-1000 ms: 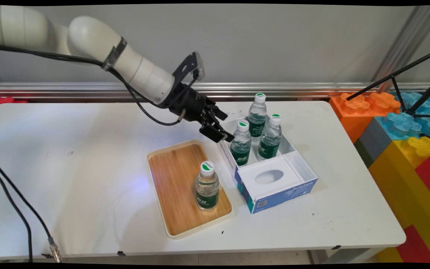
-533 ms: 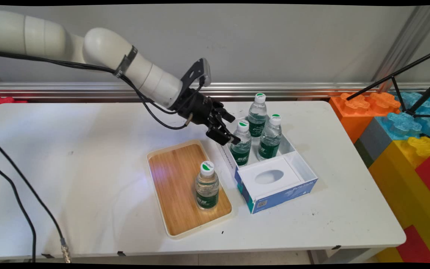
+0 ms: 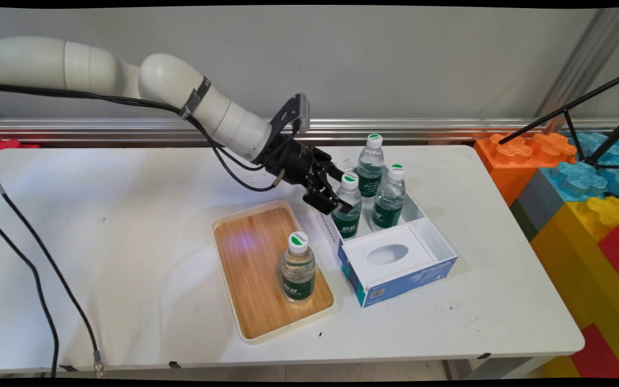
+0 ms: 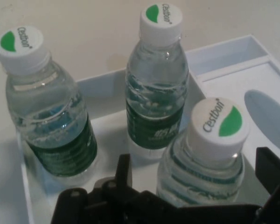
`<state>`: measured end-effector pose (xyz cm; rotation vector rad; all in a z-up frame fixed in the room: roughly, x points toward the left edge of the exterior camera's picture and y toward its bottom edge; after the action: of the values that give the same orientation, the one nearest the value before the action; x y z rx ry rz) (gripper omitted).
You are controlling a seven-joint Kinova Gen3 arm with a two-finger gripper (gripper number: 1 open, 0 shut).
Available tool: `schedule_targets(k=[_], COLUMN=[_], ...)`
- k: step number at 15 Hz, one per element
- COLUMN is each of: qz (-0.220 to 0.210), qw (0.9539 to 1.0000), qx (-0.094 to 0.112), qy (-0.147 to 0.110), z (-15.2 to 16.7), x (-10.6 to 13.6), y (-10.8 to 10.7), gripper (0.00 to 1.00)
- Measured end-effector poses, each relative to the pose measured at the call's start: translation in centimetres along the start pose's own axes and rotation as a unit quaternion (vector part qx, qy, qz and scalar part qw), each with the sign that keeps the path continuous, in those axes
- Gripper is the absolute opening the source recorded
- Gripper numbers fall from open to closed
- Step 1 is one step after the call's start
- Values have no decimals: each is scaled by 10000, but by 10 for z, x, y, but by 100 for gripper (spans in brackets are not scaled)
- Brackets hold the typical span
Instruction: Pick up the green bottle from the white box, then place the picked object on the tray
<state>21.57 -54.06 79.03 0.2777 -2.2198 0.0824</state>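
I am reaching down and right from the upper left, my black two-finger gripper [image 3: 336, 200] spread apart on either side of the nearest clear green-labelled water bottle [image 3: 347, 207], not closed on it. That bottle is standing in an open white box [image 3: 433, 242] beside two matching bottles [image 3: 389, 198], with a fourth [image 3: 297, 267] upright on a wooden tray [image 3: 250, 252] nearby. My hand camera is showing the white caps' green leaf marks [image 4: 218, 122].
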Motion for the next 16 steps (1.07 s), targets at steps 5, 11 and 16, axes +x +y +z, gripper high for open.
schedule_targets(k=[5,11,16], qz=[56,74,70], qw=[9999,9995,9992], qx=[-137,-259,-319], qy=[86,190,244], z=[11,20,22], x=[-6,-11,-12], y=[-9,-15,-17], gripper=[100,0,0])
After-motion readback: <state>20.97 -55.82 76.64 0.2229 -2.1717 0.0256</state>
